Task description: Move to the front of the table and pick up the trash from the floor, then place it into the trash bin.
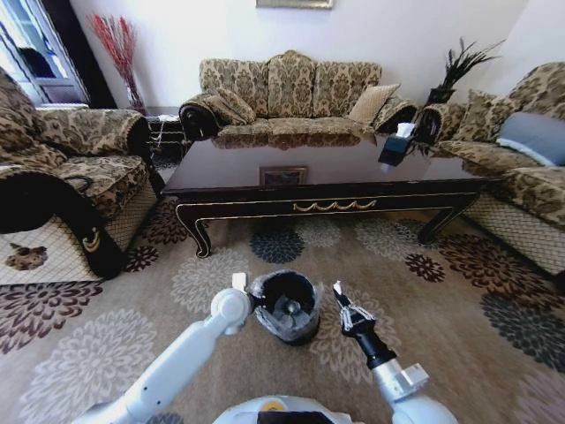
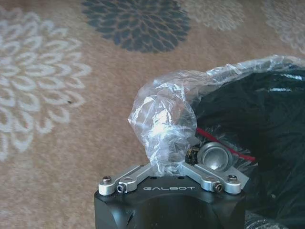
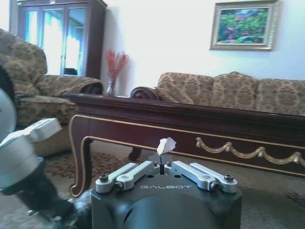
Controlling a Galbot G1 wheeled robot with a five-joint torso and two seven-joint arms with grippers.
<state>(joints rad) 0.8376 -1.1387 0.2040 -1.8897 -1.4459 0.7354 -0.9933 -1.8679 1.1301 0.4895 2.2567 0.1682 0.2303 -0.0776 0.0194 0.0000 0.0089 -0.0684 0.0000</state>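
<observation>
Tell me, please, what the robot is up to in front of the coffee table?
It is clearing trash into the black trash bin on the flowered carpet before the coffee table. The left gripper is at the bin's rim, against a bunched fold of its clear plastic liner. The right gripper, beside the bin, has its jaws shut on a small white paper scrap, not yet dropped in.

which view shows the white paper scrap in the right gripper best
The right wrist view: the paper scrap stands pinched at the right gripper tips against the table. The head view shows a tiny white speck.
</observation>
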